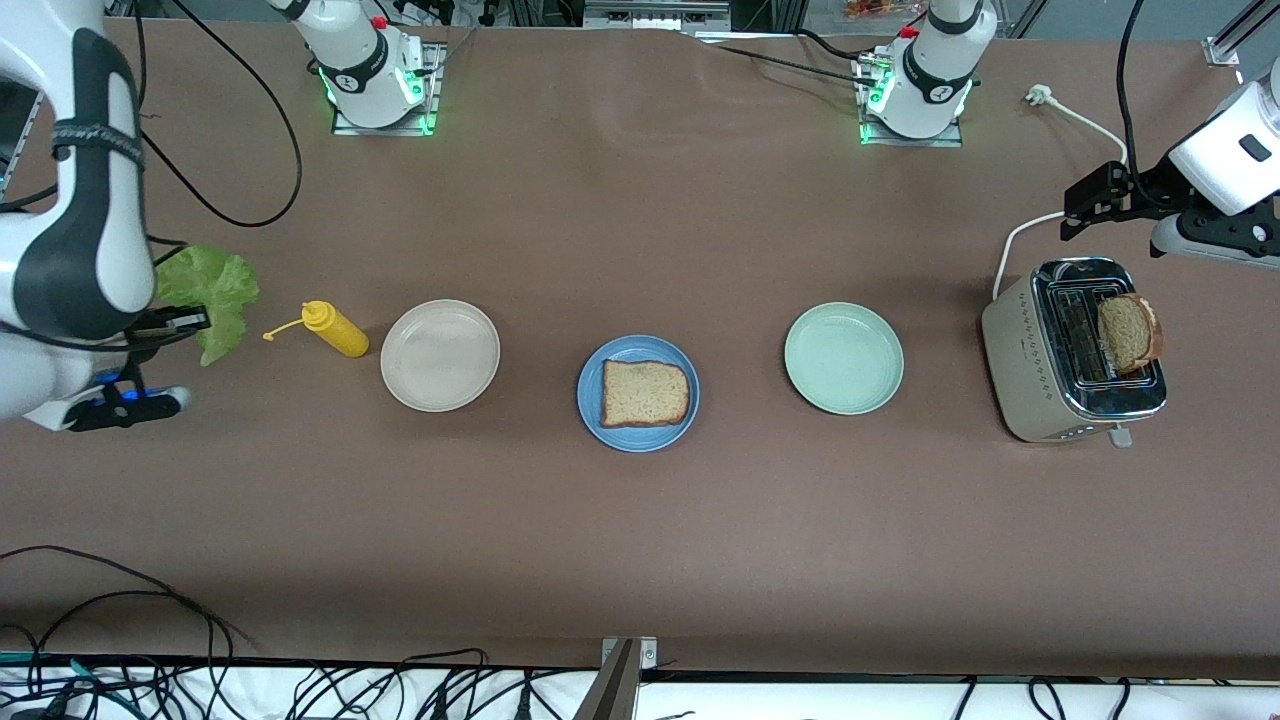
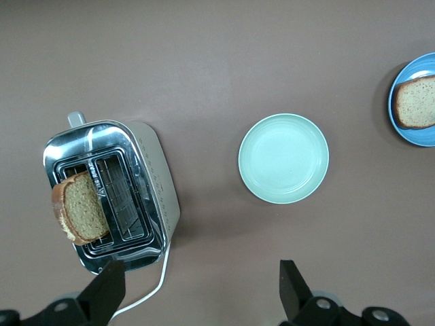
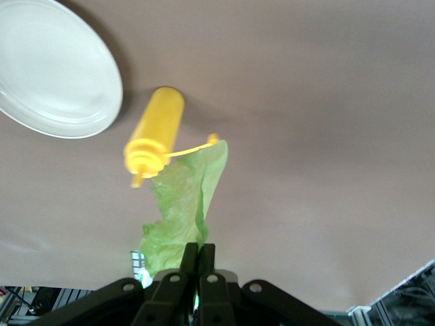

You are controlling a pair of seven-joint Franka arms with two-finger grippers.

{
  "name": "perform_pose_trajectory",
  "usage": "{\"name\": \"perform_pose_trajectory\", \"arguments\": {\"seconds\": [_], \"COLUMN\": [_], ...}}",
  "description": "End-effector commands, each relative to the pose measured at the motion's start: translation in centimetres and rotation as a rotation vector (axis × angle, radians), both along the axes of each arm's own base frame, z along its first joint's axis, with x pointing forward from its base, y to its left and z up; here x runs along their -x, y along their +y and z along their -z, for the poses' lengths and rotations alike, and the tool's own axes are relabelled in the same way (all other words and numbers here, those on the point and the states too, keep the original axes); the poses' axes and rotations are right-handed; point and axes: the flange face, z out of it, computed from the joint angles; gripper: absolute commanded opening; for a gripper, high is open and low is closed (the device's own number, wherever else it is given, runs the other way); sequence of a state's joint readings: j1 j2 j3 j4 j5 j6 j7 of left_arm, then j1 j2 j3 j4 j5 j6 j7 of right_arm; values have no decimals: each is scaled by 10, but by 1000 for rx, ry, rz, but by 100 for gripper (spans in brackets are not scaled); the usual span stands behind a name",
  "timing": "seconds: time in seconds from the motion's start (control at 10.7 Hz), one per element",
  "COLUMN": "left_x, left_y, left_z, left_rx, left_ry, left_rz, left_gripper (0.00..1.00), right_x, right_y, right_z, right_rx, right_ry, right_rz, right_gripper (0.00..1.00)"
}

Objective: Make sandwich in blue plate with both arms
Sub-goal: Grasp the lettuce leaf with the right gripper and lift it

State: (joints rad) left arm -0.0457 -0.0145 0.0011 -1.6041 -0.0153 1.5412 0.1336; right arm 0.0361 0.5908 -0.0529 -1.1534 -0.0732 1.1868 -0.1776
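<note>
Sandwich set, part-assembled: one bread slice (image 1: 646, 393) on the blue plate (image 1: 592, 410), mid-surface.

Right hand (image 3: 197, 255), fingers pressed together, pinches a lettuce leaf (image 3: 185, 204) over the right arm's end; the grip is half hidden in the front view. Left hand (image 2: 200, 288), fingers spread and empty, hangs beside the toaster (image 1: 1015, 360), its body cut off. A second slice (image 1: 1128, 332) stands partly sunk in a slot.
</note>
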Motion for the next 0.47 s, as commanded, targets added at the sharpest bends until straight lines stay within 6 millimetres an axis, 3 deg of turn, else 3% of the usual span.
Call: {"name": "perform_pose_trajectory", "arguments": {"seconds": [0.0,0.37], "left_x": [3,3], "left_y": [5,5], "left_z": [0,0], "left_rx": [8,8], "left_ry": [-10,-10], "left_rz": [24,27], "left_gripper": [100,100], "right_x": [8,14], "right_y": [77,174], "right_z": [-11,-10], "right_rx": [25,-62], "right_ry": [-2,5], "right_rz": [111,346], "right_gripper": [0,0]}}
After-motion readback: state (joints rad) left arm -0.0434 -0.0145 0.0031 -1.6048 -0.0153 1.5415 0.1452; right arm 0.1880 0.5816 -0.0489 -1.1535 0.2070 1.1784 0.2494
